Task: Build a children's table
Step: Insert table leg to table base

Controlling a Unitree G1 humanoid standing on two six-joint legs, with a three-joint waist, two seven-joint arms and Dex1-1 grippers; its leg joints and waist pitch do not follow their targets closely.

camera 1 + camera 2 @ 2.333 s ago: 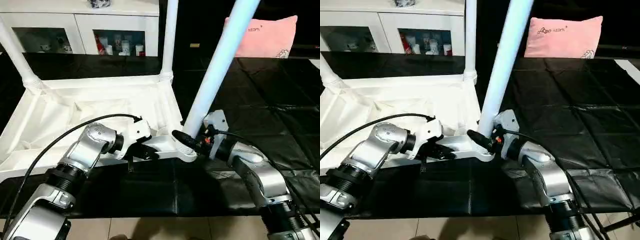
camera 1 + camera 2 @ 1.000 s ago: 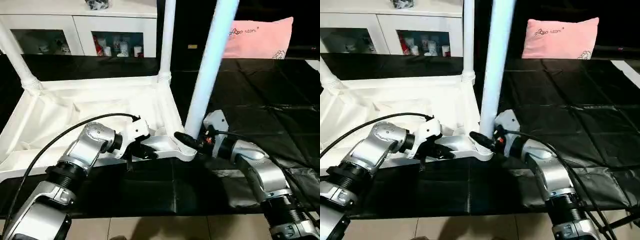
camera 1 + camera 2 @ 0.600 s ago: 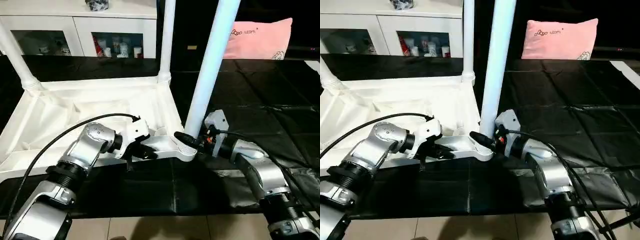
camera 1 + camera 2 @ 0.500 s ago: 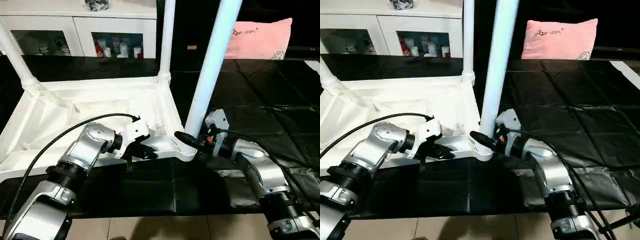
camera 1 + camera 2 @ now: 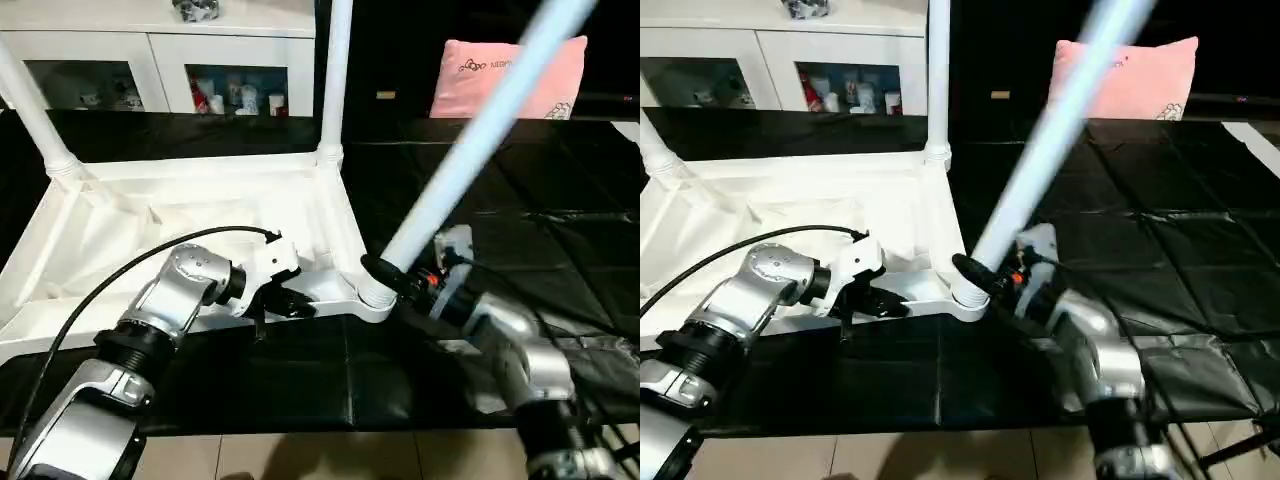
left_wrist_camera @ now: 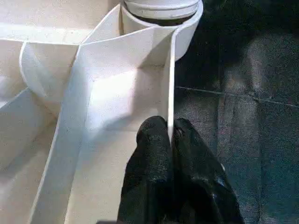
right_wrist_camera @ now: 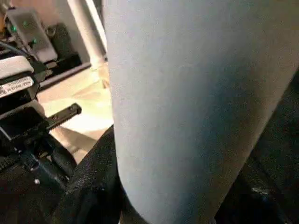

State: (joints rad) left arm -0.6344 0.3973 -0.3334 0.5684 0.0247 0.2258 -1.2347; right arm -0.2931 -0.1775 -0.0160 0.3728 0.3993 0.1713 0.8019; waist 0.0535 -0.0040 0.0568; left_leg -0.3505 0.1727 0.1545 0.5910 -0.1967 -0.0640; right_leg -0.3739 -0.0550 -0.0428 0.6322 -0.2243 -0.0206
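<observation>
Three round white tube legs are up on the overturned table, a smooth plastic top lying ribbed side up on the black sheet. Two legs stand straight in the far corner sockets. The third leg leans hard to the right, its foot at the near right socket. Right gripper has its black fingers clamped round that tube just above the socket. Left gripper is pinched tight on the thin near rim, fingers together with the wall between them. Far right sits a soft pink pillow; far left, a white cabinet with glass doors.
</observation>
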